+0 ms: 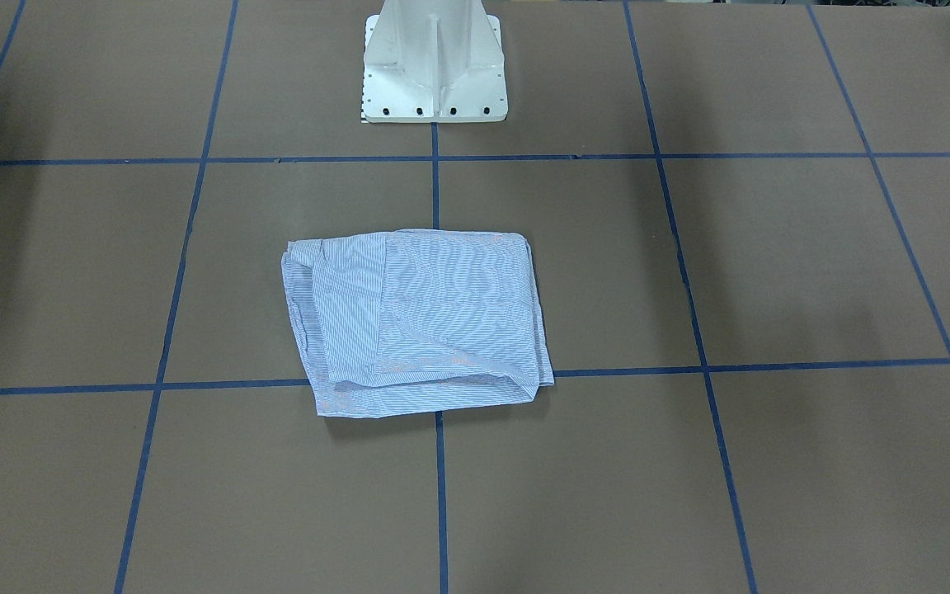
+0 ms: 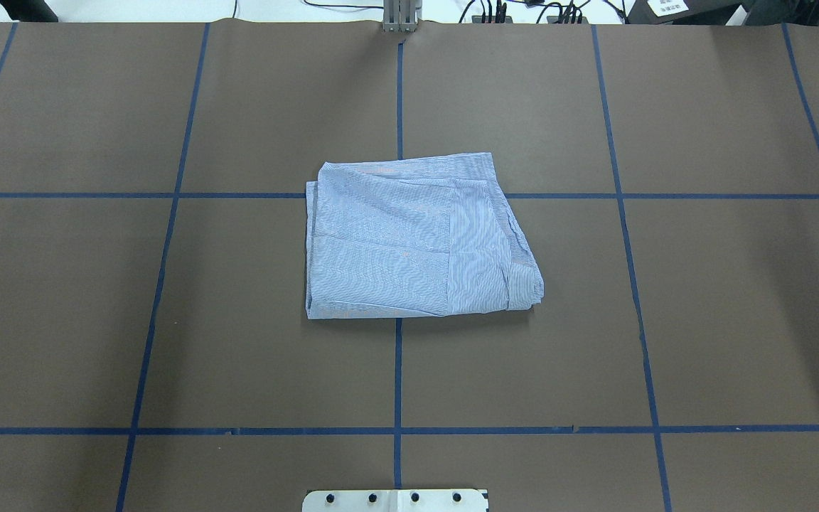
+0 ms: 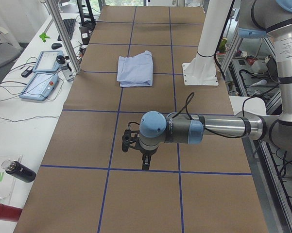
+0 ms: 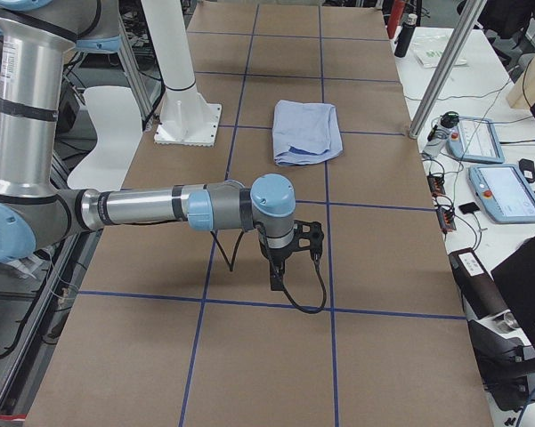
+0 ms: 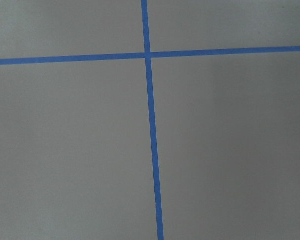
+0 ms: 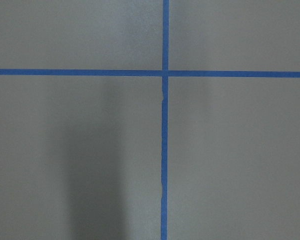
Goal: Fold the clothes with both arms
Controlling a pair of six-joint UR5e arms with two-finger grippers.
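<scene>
The clothes are one light blue-and-white striped shirt (image 1: 417,322), folded into a compact, roughly square bundle and lying flat at the middle of the brown table (image 2: 409,238). It also shows far off in both side views (image 3: 135,69) (image 4: 307,132). Neither arm touches it. The left arm's gripper (image 3: 146,165) hangs above bare table toward the left end, well away from the shirt. The right arm's gripper (image 4: 276,280) hangs likewise toward the right end. I cannot tell whether either is open or shut. Both wrist views show only brown table and blue tape.
Blue tape lines (image 2: 398,370) divide the table into a grid. The white pedestal base (image 1: 434,66) stands at the robot's edge. Teach pendants (image 3: 41,82) (image 4: 503,191) and a dark bottle (image 3: 19,171) lie on the side bench beyond the far edge.
</scene>
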